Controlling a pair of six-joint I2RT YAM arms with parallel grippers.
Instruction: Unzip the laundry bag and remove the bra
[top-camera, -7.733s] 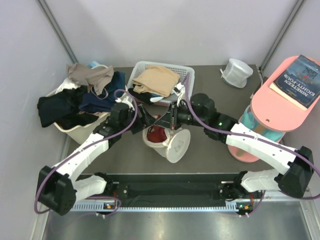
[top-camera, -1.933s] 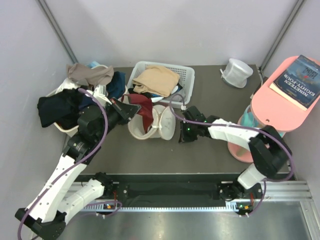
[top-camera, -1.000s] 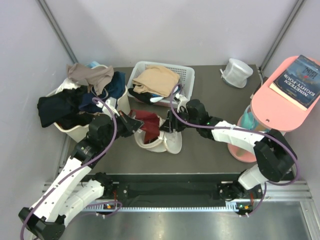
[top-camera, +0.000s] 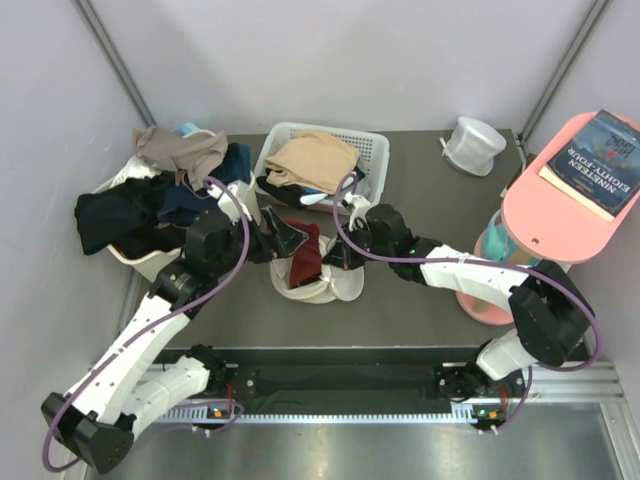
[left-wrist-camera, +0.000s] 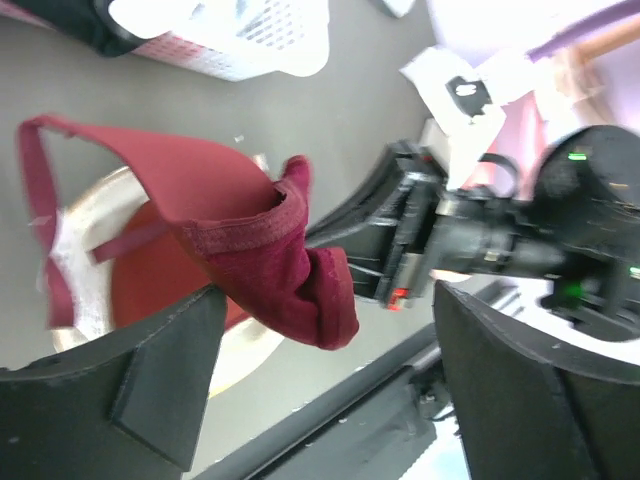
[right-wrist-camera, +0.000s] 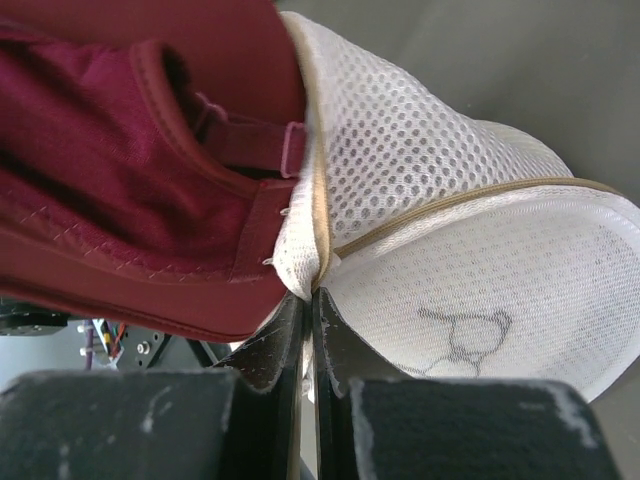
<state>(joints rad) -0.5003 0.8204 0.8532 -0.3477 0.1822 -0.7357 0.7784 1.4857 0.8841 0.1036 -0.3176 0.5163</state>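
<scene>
The laundry bag (top-camera: 318, 288) lies unzipped at the middle of the table (top-camera: 400, 315), just near of the white basket (top-camera: 372, 150). The right gripper (right-wrist-camera: 308, 310) pinches its mesh rim. The left gripper (left-wrist-camera: 330, 300) stands spread either side of the dark red bra (left-wrist-camera: 240, 220), which is partly out of the bag

From above, the bra (top-camera: 305, 258) hides most of the inside of the bag (top-camera: 345, 290). The left wrist view blurs the right arm (left-wrist-camera: 540, 240) and cuts the basket (left-wrist-camera: 250, 35) off at its top edge. The right wrist view crops bra and bag at its edges.
</scene>
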